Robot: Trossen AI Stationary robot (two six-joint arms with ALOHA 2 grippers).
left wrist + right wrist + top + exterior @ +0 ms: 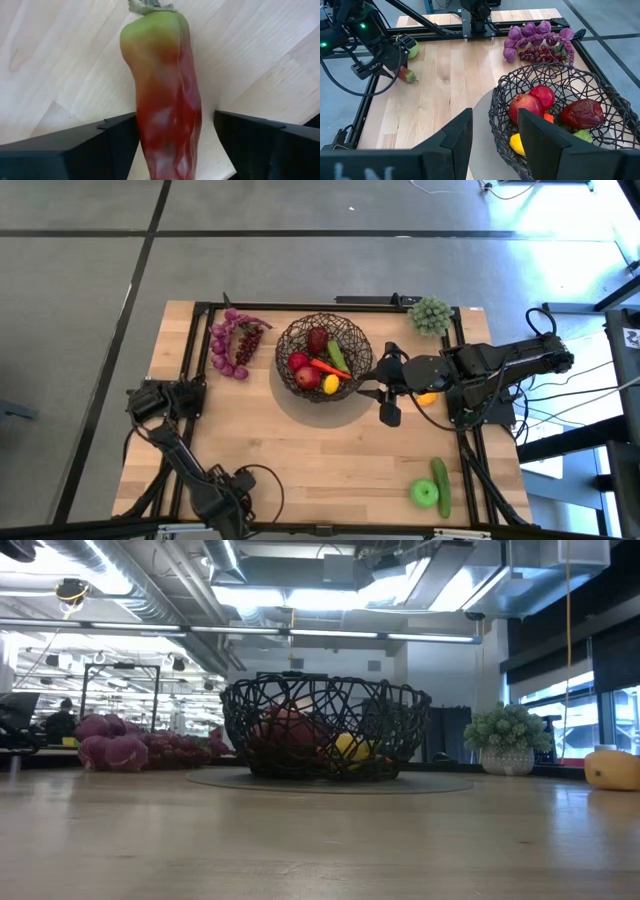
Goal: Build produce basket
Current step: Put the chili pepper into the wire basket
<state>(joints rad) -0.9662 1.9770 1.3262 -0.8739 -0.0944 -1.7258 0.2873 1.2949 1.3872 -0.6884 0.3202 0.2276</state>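
Two arms at table. Left gripper (172, 145) at near left corner, jaws partly parted astride red-green chilli (162, 90) lying on wood; contact not discernible. Right gripper (495, 135) well above basket (323, 357) level, fingers narrowly apart, empty. Basket holds red apples, carrot, lemon. Grapes (232, 342) beside basket.

- Where is the left arm?
- Folded low, well off from the basket (284, 340), toward the near left corner of the table; its wrist is bent downward; the left gripper (400, 67) sits just above the tabletop, fingers (75, 150) spread apart.
- And the right arm?
- It reaches in from the right edge, forearm level, wrist aimed at the basket; the right gripper (375, 390) hangs well above the level of the basket's right rim, fingers (455, 140) parted, nothing between them.
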